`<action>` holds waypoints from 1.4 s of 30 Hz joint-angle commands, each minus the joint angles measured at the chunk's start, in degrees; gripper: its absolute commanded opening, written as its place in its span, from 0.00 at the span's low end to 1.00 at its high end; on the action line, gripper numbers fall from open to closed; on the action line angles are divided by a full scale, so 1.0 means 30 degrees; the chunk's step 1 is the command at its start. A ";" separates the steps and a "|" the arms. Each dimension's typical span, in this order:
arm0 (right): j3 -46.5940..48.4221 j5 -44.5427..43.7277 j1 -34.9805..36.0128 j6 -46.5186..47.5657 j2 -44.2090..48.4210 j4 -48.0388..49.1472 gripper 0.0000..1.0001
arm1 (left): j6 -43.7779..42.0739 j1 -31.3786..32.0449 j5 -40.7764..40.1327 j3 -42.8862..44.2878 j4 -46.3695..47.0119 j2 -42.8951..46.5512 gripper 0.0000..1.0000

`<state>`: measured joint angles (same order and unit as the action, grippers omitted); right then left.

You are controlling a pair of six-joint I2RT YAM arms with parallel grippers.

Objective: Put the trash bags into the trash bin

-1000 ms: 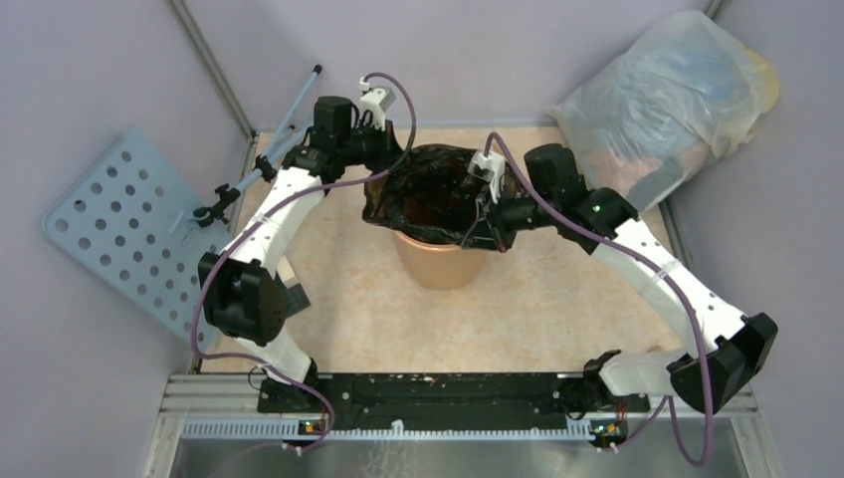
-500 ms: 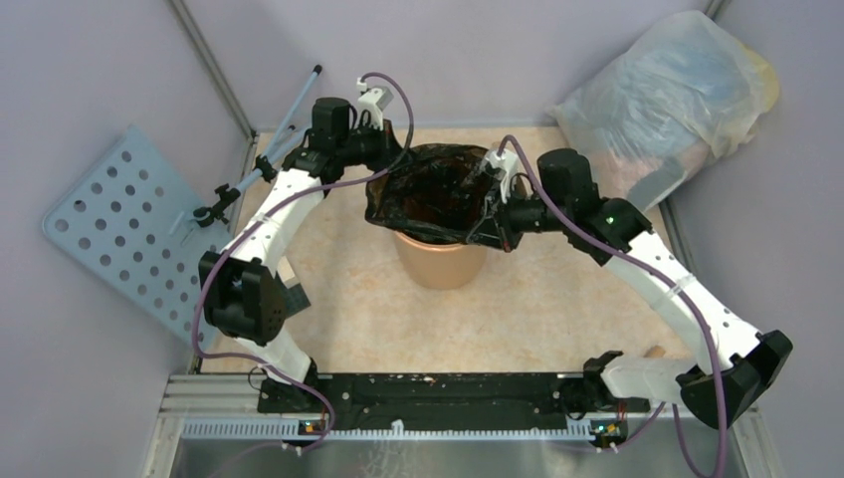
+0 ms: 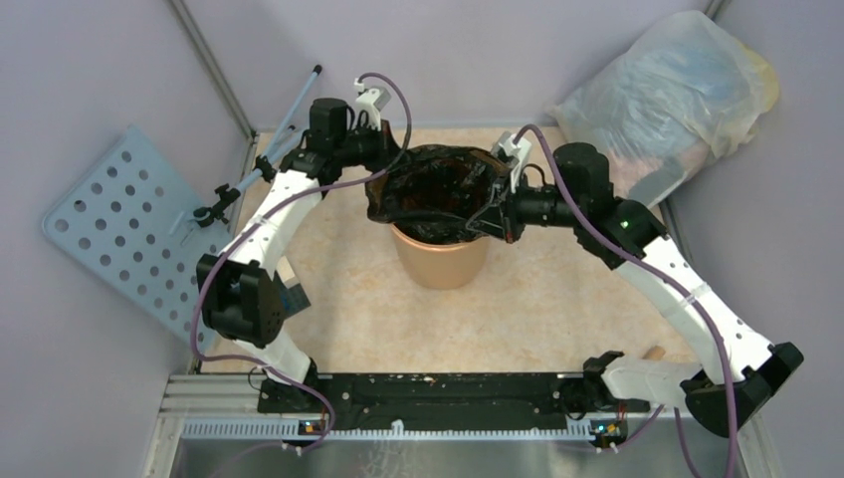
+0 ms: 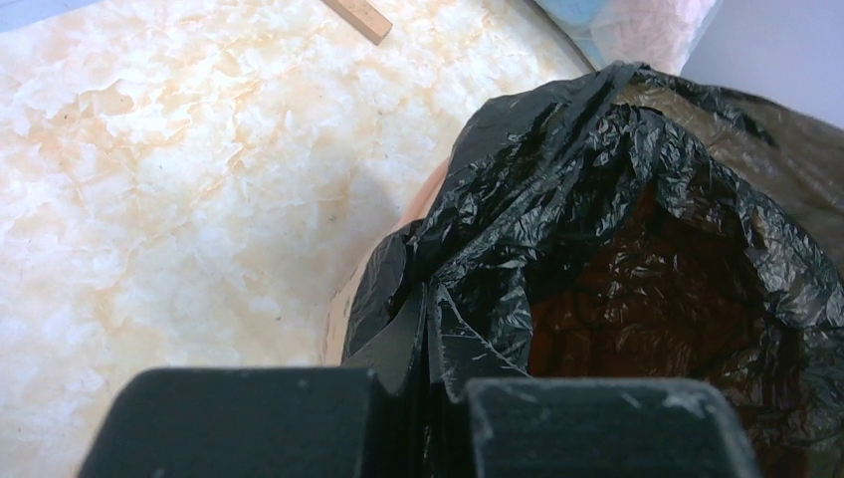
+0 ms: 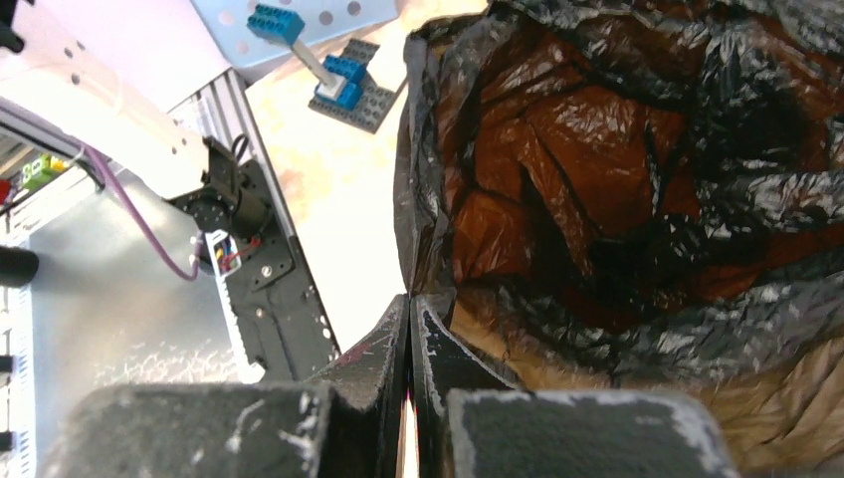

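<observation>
bag [image 3: 435,192] is open over bin [image 3: 439,264] mouth, sagging inside. left gripper [image 4: 426,334] is pinched shut on the bag hem at the bin's far-left rim, right gripper [image 5: 410,314] shut on the hem at the right rim. hem stretches left-right across the bin, right gripper nearer than the left. next, probably hem down over the rim.

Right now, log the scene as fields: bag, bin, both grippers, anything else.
bag: black, mouth stretched open across the top of the bin
bin: orange, upright on the table
left gripper: shut on the bag's left edge
right gripper: shut on the bag's right edge
other: stuffed clear bag in the far right corner; perforated plate at left
</observation>
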<state>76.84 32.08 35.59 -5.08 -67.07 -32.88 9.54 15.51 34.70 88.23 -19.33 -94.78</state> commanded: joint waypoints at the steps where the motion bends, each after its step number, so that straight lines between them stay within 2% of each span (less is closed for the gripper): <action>1: -0.1161 0.0683 0.0176 -0.0269 0.1517 0.0334 0.00 | 0.0092 -0.0101 -0.0158 -0.0419 0.0315 0.1555 0.00; 9: -0.3577 0.0223 0.0176 -0.0634 0.2400 0.0750 0.01 | 0.0143 -0.0105 -0.0672 -0.1278 0.0607 0.1597 0.00; 21: -0.5131 -0.0043 0.0176 -0.0715 0.2518 0.1087 0.03 | 0.0326 -0.0101 -0.1077 -0.2188 0.1320 0.1124 0.00; 26: -0.5632 -0.0144 0.0191 -0.0595 0.2373 0.1326 0.11 | 0.0680 -0.0101 0.0123 -0.2027 0.1724 0.1333 0.00; 32: -0.5840 -0.0152 0.0176 -0.0806 0.1914 0.1784 0.11 | 0.1526 -0.0201 0.1331 -0.1162 0.2156 0.1901 0.00; 42: -0.5696 0.0332 0.0176 -0.1001 0.1586 0.1993 0.12 | 0.4489 -0.1010 0.4398 -0.0016 0.3296 0.1924 0.00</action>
<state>59.22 31.77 35.59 -7.75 -62.02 -29.10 18.63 13.32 42.22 85.69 -14.59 -91.64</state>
